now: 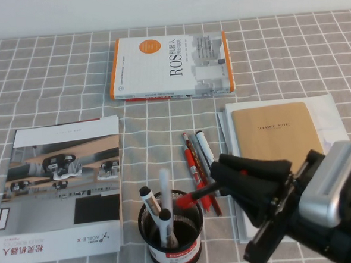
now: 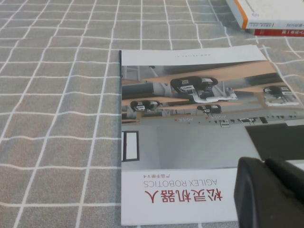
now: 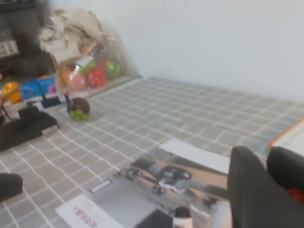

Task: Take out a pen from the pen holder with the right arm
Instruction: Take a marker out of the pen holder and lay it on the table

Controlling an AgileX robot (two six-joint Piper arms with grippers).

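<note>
The black mesh pen holder [image 1: 171, 234] stands near the table's front edge with two black-capped markers [image 1: 164, 223] and a white pen [image 1: 165, 186] upright in it. A red pen [image 1: 197, 195] leans out of its rim toward the right. My right gripper [image 1: 222, 177] is shut on that pen's upper end, just right of and above the holder. The right wrist view has the two dark fingers [image 3: 249, 187] pressed close, with a bit of red [image 3: 297, 194] between them. My left gripper [image 2: 263, 164] hangs shut over the brochure's corner, holding nothing.
Several loose pens [image 1: 198, 157] lie on the cloth behind the holder. A tan notebook [image 1: 277, 134] on white sheets lies to the right, an orange-edged ROS book [image 1: 171, 66] at the back, and an AgileX brochure [image 1: 62, 186] to the left.
</note>
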